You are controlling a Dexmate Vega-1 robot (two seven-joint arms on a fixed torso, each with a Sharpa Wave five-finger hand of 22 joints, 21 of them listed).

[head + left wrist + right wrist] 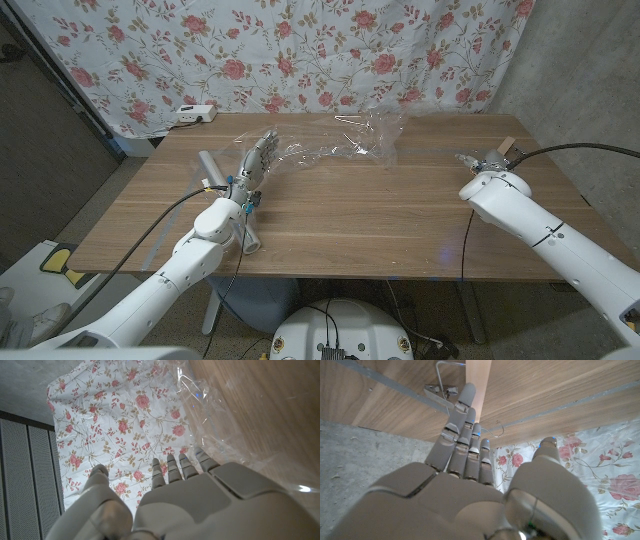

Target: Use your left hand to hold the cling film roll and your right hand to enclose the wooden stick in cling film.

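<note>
The left hand point(258, 160) is stretched out above the table point(400, 220), fingers straight and apart, at the crumpled cling film point(350, 145) beside its roll point(215, 170). The right hand point(487, 160) hovers with fingers extended against the wooden stick point(477, 390), not gripping it.

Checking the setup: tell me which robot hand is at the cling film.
The left robot hand: its fingers are at the crumpled cling film, while the right robot hand sits apart by the wooden stick.

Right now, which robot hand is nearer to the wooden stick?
Right. The right robot hand is at the stick near the table's right edge; the left robot hand is far across, at the film.
</note>
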